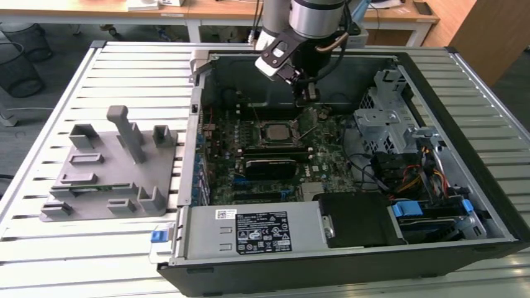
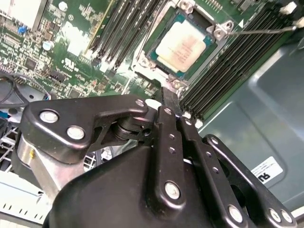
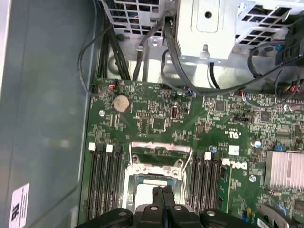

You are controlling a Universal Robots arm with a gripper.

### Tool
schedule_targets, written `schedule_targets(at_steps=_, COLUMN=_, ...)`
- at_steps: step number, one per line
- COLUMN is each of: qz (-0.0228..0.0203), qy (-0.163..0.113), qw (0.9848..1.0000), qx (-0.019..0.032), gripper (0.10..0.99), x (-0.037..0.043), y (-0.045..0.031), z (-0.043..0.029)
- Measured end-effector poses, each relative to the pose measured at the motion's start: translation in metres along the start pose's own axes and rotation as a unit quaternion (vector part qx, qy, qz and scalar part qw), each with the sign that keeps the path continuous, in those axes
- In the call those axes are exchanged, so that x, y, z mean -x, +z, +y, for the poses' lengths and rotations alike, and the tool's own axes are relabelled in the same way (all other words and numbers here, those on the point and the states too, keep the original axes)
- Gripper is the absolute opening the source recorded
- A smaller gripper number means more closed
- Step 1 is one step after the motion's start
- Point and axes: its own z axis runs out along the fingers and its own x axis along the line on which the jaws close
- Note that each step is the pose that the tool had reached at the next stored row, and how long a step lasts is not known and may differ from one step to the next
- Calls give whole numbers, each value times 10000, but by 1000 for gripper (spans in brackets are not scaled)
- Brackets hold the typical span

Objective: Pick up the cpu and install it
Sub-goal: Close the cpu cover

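We are watching one gripper (image 1: 308, 99) hanging inside the open computer case (image 1: 348, 273), its two fingers (image 2: 167, 124) pressed together with nothing between them. One cpu (image 1: 276, 132) is lying flat in the socket (image 2: 142, 61) on the motherboard (image 1: 327, 141), silvery top up, just on the near side of the fingertips in the exterior view. We are counting two banks of memory slots (image 3: 105, 180), one flanking each side of the socket. One grey holder (image 1: 116, 180) is sitting on the table (image 1: 141, 68) at the exterior view's left, well apart from the cpu.
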Motion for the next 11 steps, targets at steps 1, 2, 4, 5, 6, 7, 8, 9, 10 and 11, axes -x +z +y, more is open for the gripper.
schedule_targets(at_steps=1, qz=0, qy=0, qw=10000, qx=0, gripper=106, x=0, y=1, z=13)
schedule_targets(at_steps=2, qz=0, qy=-1, qw=10000, qx=-1, gripper=106, x=1, y=2, z=26)
schedule_targets(at_steps=4, qz=-1, qy=-8, qw=10000, qx=-1, gripper=106, x=2, y=3, z=50)
schedule_targets(at_steps=5, qz=-1, qy=-13, qw=10000, qx=-1, gripper=106, x=3, y=4, z=59)
schedule_targets(at_steps=6, qz=-1, qy=-18, qw=10000, qx=-1, gripper=106, x=3, y=5, z=67)
schedule_targets(at_steps=7, qz=-1, qy=-25, qw=10000, qx=-1, gripper=106, x=4, y=6, z=75)
schedule_targets(at_steps=8, qz=0, qy=-31, qw=10000, qx=-1, gripper=106, x=5, y=7, z=83)
schedule_targets(at_steps=9, qz=0, qy=-35, qw=10000, qx=-1, gripper=106, x=5, y=9, z=91)
schedule_targets(at_steps=10, qz=0, qy=-37, qw=10000, qx=-1, gripper=106, x=5, y=10, z=101)
schedule_targets(at_steps=11, qz=1, qy=-37, qw=10000, qx=-1, gripper=106, x=5, y=12, z=110)
